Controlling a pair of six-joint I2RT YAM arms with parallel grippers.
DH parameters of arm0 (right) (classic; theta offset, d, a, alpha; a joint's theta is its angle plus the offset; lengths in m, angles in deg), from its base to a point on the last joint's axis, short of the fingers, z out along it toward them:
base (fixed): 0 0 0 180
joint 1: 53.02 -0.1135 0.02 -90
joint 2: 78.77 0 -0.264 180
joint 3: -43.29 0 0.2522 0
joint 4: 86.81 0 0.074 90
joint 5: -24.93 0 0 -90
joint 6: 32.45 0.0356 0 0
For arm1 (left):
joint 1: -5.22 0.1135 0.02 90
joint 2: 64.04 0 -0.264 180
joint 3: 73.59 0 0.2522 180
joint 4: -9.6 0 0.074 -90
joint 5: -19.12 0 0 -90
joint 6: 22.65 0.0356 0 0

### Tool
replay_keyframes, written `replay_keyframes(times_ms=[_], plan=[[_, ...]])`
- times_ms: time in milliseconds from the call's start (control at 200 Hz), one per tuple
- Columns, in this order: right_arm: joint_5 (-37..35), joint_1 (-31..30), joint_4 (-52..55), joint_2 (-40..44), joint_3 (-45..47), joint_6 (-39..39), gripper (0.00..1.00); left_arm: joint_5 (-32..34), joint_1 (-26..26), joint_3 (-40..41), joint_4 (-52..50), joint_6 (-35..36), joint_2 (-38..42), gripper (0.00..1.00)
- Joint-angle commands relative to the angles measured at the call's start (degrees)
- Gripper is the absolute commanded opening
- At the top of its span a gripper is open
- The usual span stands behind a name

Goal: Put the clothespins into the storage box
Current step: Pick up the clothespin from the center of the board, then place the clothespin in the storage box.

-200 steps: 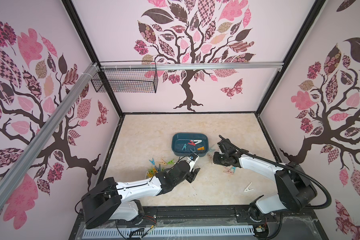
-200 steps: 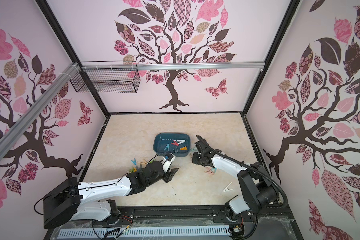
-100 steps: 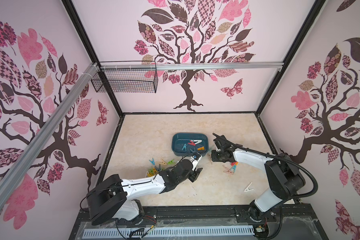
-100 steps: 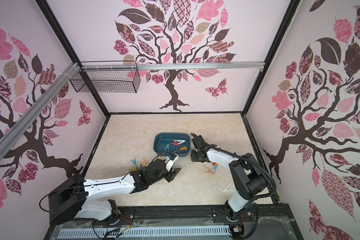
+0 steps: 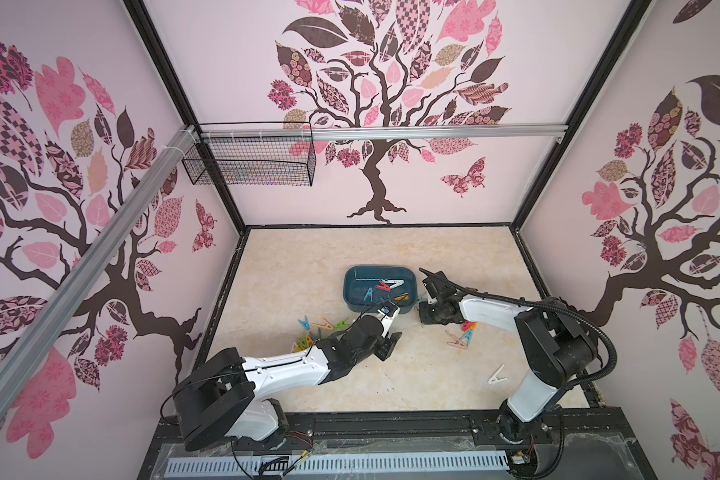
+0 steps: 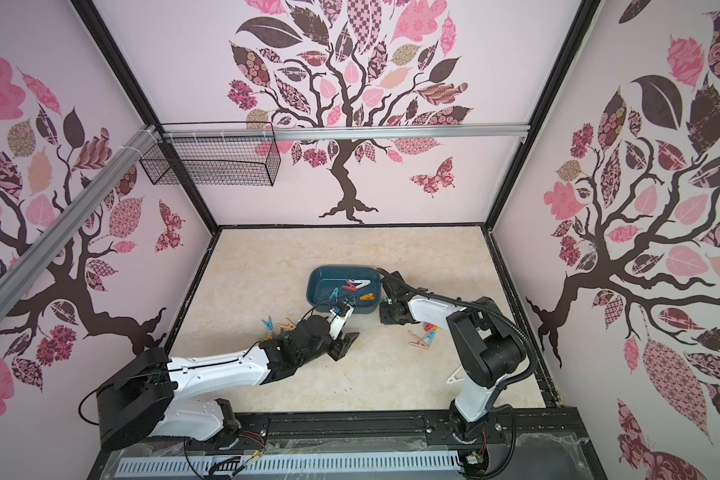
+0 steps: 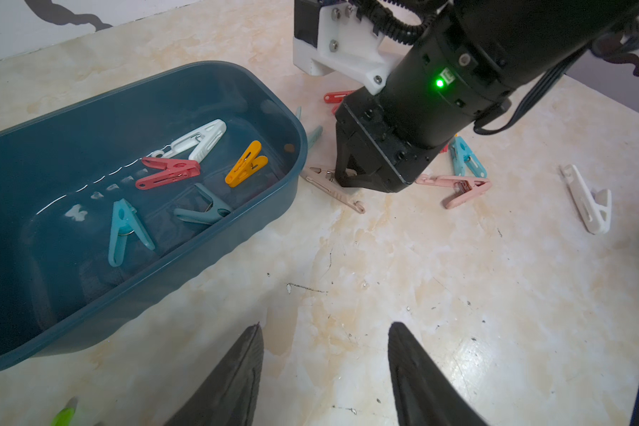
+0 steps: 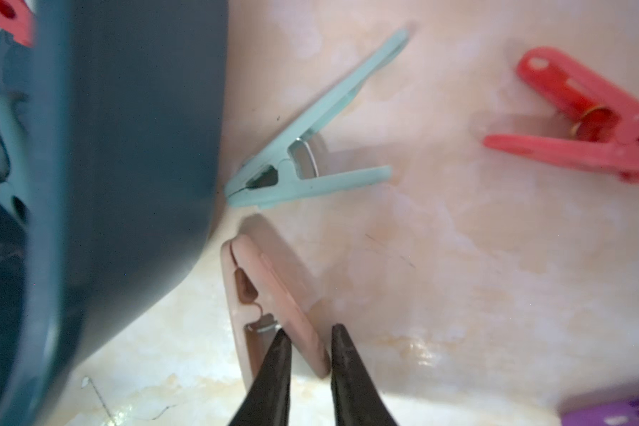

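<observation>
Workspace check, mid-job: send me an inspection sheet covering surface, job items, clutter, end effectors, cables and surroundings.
Surface: marbled table, lightly scuffed.
Job's things: storage box holds five clothespins; loose clothespins lie beside each arm, and a white clothespin lies apart.
Clutter: nothing seen.
End effectors: left end effector open and empty near the box; right end effector closing on one leg of the beige clothespin, which lies beside the box.
Cables: black hose along the right arm, no snag seen.
Surroundings: wire basket on the rail; tree-print walls.
</observation>
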Motion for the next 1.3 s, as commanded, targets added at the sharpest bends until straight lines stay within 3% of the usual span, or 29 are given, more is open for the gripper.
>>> replay_keyframes(times_ms=[0,250,455,615,800,880,960,1005,1160,1291], plan=[[0.5,-0.3,1.1,-0.4,1.1,0.3,0.17,0.2,0.5,-0.5,0.0,-0.7,1.3,0.58],[2.6,-0.5,5.6,10.3,5.2,3.6,0.10,2.5,1.3,-0.5,0.0,-1.2,0.7,0.57],[4.3,-1.6,11.2,19.1,1.5,7.2,0.09,2.5,6.0,1.5,0.4,-9.4,2.0,0.57],[7.3,-3.2,9.3,16.4,-4.8,10.5,0.09,2.0,6.2,2.8,-0.4,-11.2,2.3,0.57],[7.0,-3.3,4.6,5.3,-13.6,11.6,0.09,2.4,6.3,5.1,-1.2,-14.6,4.8,0.58],[6.1,-3.3,4.5,1.2,-17.3,11.2,0.15,2.5,6.4,5.4,-3.6,-14.1,6.4,0.58],[5.5,-3.0,4.9,-0.8,-19.7,10.8,0.33,2.7,6.4,5.4,-4.9,-13.2,7.0,0.59],[5.2,-2.7,5.5,-0.8,-20.3,10.7,0.38,2.6,6.4,5.4,-5.3,-13.1,7.4,0.59],[2.7,-0.6,5.9,4.3,-16.4,10.4,0.40,-0.5,6.5,5.6,-3.6,-11.2,7.2,0.60],[-0.1,2.5,5.3,8.0,-9.3,11.5,0.40,-3.8,4.6,4.3,0.4,-3.0,5.4,0.60]])
